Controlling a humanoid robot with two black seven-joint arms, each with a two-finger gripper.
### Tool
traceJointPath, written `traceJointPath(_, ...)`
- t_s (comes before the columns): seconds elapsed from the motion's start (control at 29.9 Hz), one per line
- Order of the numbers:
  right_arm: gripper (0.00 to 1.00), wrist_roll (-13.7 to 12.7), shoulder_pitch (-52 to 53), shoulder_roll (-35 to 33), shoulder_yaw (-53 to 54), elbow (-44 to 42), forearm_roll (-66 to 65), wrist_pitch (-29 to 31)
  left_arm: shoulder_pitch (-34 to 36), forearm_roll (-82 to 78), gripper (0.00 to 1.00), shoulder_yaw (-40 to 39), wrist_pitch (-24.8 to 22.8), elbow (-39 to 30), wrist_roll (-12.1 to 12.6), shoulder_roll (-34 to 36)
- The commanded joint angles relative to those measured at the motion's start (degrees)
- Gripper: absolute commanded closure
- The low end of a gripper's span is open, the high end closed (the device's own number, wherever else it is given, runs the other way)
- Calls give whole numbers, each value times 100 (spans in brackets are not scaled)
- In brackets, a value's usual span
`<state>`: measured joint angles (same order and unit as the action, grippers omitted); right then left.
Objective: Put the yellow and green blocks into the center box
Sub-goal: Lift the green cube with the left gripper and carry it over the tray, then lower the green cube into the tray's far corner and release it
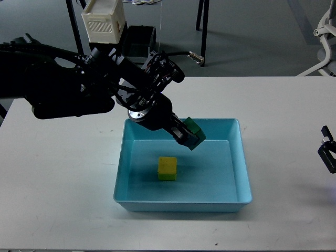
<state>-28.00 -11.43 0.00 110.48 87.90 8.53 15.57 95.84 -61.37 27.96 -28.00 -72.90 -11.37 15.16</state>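
Note:
A light blue box (241, 157) sits at the middle of the white table. A yellow block (168, 168) lies on its floor, left of centre. My left gripper (191, 135) reaches in from the left and is shut on a green block (194, 128), holding it in the air over the box's back part, above and right of the yellow block. My right gripper (327, 152) shows only partly at the right edge, high over the table, far from the box; its fingers cannot be told apart.
The white table (63, 178) spreads around the box. Behind its far edge stand a white appliance (103, 21), a black crate (139, 44), a table leg and a chair base on the floor.

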Motion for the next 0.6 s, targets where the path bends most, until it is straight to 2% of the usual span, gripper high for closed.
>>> traceJointPath(0.0,0,0,0,0,0,-10,0,7,-12,108,97,7,0,109,-14,-372)
traceJointPath(0.27,0,0,0,0,17,-10,8,7,-468,99,95,192,0,715,-6,-901)
traceJointPath(0.47,0,0,9,0,8,-19,0,7,-680,108,90,192,0,900,-6,-1059)
traceJointPath(0.57,0,0,9,0,8,-19,0,7,-715,108,83,183,0,1014,-14,-1077)
